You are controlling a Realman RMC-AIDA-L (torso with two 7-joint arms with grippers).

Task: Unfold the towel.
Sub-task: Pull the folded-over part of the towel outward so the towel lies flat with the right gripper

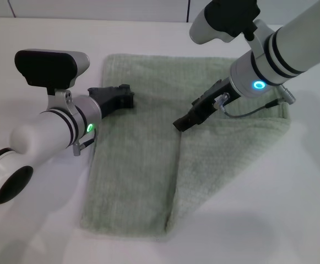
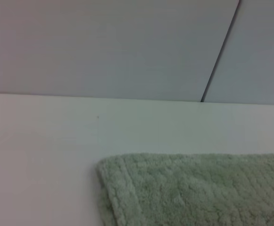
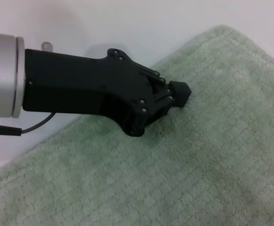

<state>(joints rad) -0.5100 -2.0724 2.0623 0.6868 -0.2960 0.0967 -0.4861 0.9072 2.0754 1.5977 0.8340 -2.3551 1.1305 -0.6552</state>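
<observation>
The pale green towel (image 1: 132,165) lies spread on the white table, with a raised crease running from its middle down to the front edge. My right gripper (image 1: 180,124) reaches down from the upper right, its tip at the top end of that crease. My left gripper (image 1: 128,94) rests over the towel's far left part. In the right wrist view this left gripper (image 3: 180,92) is shut, its tip touching the towel (image 3: 198,179) with no cloth between the fingers. The left wrist view shows only a hemmed corner of the towel (image 2: 198,188).
White table (image 1: 270,220) surrounds the towel on all sides. A pale wall panel with a dark seam (image 2: 219,52) stands behind the table's far edge. A loose cable (image 1: 248,113) hangs from my right wrist above the cloth.
</observation>
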